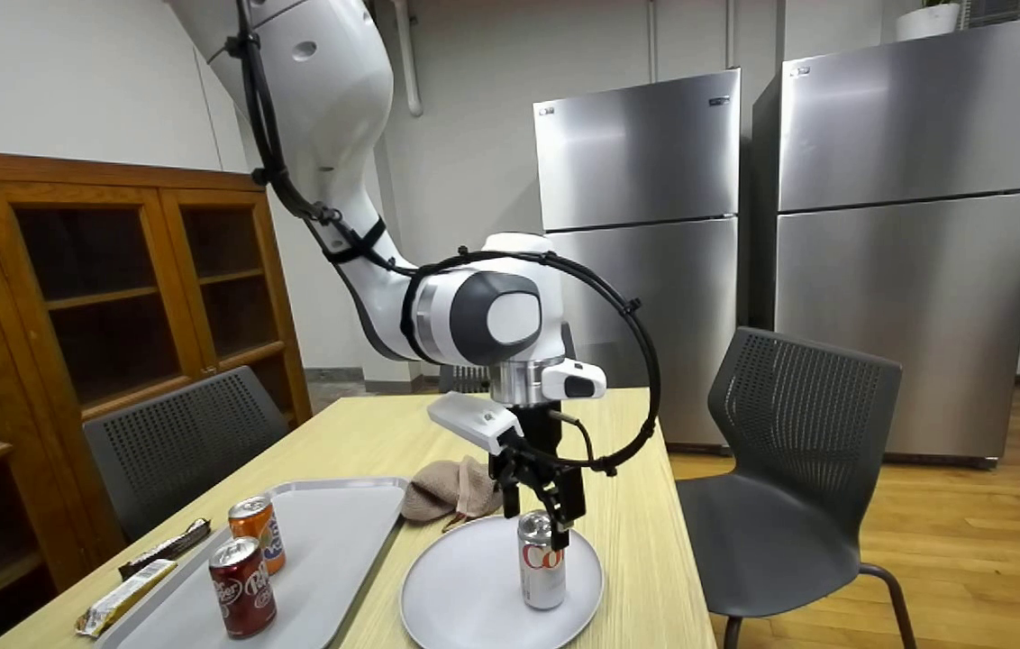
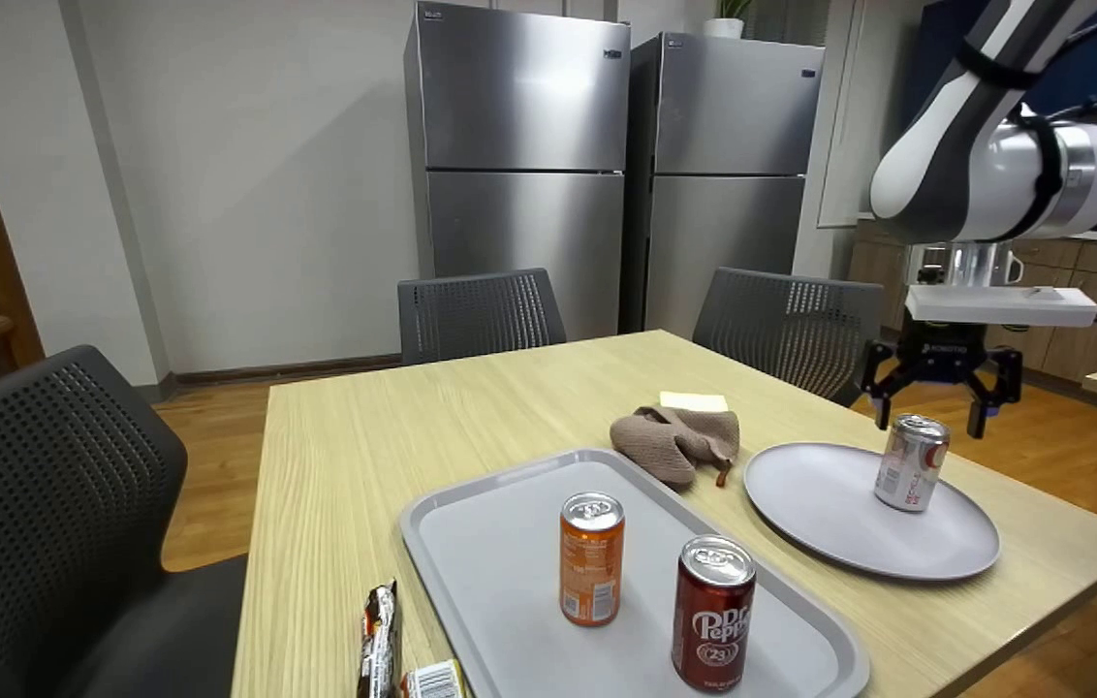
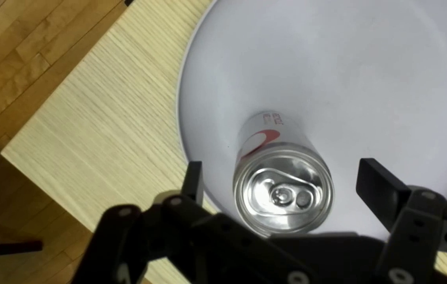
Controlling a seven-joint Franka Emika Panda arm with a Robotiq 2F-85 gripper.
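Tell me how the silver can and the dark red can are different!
The silver can is on the round plate; the dark red can is on the tray. The open gripper is by the silver can's top, away from the dark red can. Both stand upright.

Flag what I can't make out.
Silver can: top partly behind a gripper finger, in an exterior view.
Plate: cut by top and right edges, wrist view.
Pale item: partly behind brown cloth, in an exterior view.
Yellow wrapper: cut by bottom edge, in an exterior view.
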